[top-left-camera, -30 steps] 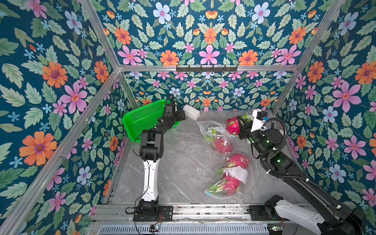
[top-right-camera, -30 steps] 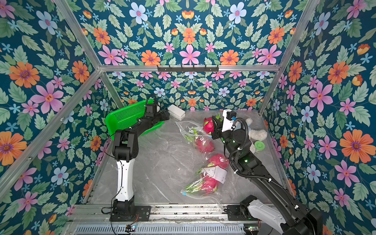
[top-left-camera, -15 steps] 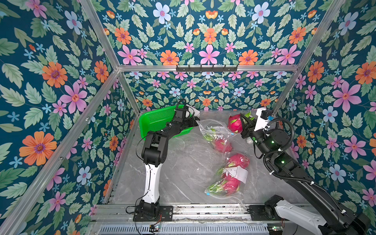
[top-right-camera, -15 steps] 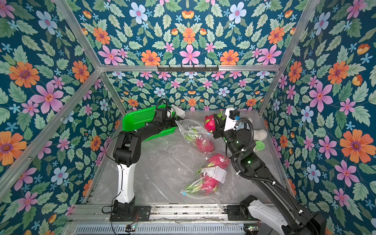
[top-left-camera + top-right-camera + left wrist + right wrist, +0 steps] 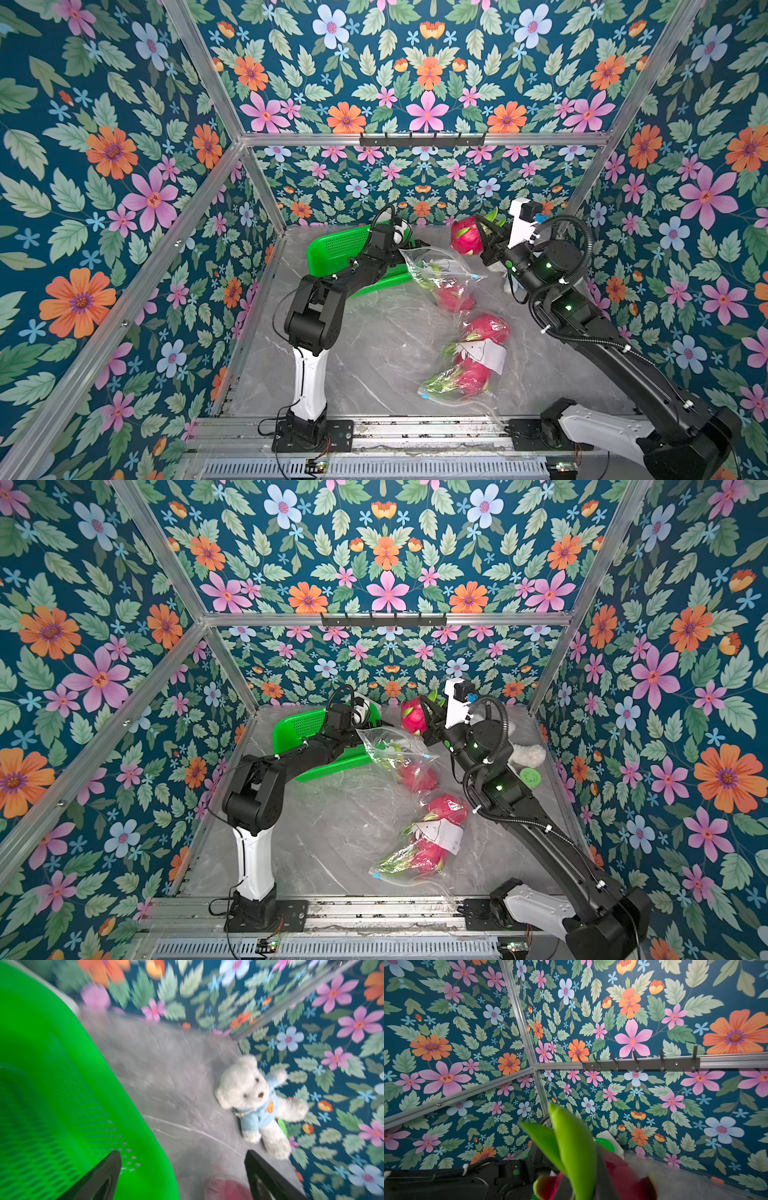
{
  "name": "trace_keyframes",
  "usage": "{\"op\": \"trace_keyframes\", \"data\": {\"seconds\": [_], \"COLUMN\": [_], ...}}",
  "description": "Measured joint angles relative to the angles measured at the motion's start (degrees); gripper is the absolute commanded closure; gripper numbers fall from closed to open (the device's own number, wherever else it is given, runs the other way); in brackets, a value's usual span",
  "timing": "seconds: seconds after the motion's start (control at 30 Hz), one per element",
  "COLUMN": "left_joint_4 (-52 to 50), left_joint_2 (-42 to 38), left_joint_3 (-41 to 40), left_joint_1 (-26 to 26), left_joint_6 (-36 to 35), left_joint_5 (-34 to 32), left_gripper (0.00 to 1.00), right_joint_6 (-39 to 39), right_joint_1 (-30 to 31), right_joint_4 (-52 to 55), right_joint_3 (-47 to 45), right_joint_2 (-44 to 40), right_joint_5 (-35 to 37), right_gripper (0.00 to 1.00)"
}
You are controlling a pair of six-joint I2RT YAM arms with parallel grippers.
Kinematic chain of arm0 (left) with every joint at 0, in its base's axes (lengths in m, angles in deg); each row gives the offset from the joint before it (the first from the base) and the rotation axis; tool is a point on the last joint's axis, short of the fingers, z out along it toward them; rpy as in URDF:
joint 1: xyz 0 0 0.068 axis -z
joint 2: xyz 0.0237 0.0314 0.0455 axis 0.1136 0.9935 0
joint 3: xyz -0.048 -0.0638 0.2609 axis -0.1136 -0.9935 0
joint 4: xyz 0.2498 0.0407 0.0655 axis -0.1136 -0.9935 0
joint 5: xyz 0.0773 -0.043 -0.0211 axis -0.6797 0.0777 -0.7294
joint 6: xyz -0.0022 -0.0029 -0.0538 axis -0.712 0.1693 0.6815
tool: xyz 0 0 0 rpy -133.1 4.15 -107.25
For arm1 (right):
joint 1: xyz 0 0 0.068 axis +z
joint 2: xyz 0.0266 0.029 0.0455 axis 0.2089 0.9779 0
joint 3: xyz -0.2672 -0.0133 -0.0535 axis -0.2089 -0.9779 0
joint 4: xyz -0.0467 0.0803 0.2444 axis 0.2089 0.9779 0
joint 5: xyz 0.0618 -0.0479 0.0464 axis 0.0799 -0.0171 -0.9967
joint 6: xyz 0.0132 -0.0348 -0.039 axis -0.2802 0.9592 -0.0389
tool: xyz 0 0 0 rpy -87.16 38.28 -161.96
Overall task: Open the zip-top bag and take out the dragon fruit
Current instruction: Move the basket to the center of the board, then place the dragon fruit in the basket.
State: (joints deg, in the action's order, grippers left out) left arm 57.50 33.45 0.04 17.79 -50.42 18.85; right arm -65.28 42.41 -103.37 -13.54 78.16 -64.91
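My right gripper (image 5: 484,243) is shut on a magenta dragon fruit (image 5: 466,241), held in the air at the back. Its green scales (image 5: 575,1147) poke up in the lower middle of the right wrist view and partly hide the fingers. Below it lies a clear zip-top bag (image 5: 436,270) holding another dragon fruit (image 5: 455,297). My left gripper (image 5: 402,248) is open at that bag's left edge. In the left wrist view this gripper (image 5: 182,1167) has bag film and a pink fruit (image 5: 224,1188) between its spread fingers. A second bag (image 5: 465,370) with a white label, nearer the front, holds two more fruits.
A green perforated basket (image 5: 345,257) stands upright under the left arm at the back left. A white teddy bear (image 5: 528,754) and a green lid (image 5: 530,777) sit by the right wall. A hook rail (image 5: 422,141) runs along the back wall.
The left arm has swung right from the back-left corner to the bag, and the green basket has shifted right with it. The right gripper has lifted its fruit slightly.
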Motion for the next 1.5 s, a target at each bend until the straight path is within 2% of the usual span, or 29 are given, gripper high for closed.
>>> {"op": "trace_keyframes", "data": {"seconds": [0.17,0.27,0.47,0.77,1.1,1.43,1.5], "left_joint_4": [0.4,0.6,1.5,1.4,3.1,4.1,4.4], "left_joint_2": [-11.3,-17.8,-27.6,-39.5,-40.4,-40.2,-40.3], "left_joint_3": [-8.0,-15.2,-28.3,-37.9,-41.0,-41.5,-41.5], "left_joint_1": [-3.6,-8.1,-15.6,-17.7,-18.2,-18.3,-18.3], "left_joint_6": [-4.1,-4.1,-1.3,-2.4,-4.6,-4.7,-4.7], "left_joint_5": [-9.1,-12.7,-14.9,-16.7,-16.2,-13.4,-13.0], "left_gripper": [0.01,0.01,0.01,0.01,0.01,0.01,0.01], "right_joint_6": [-0.9,-0.7,-0.8,-2.1,-1.9,-2.6,-3.3], "right_joint_1": [2.8,5.0,7.0,7.3,7.3,6.3,6.2], "right_joint_4": [-2.1,-2.6,-4.1,-1.9,7.1,12.1,12.7], "right_joint_3": [5.9,10.3,19.2,34.5,49.1,49.8,49.7], "right_joint_2": [8.2,14.1,26.4,47.3,63.6,68.9,69.1], "right_joint_5": [-2.5,-3.4,-4.2,-3.8,-0.1,4.0,4.2], "right_gripper": [1.0,1.0,1.0,1.0,1.0,1.0,0.87]}}
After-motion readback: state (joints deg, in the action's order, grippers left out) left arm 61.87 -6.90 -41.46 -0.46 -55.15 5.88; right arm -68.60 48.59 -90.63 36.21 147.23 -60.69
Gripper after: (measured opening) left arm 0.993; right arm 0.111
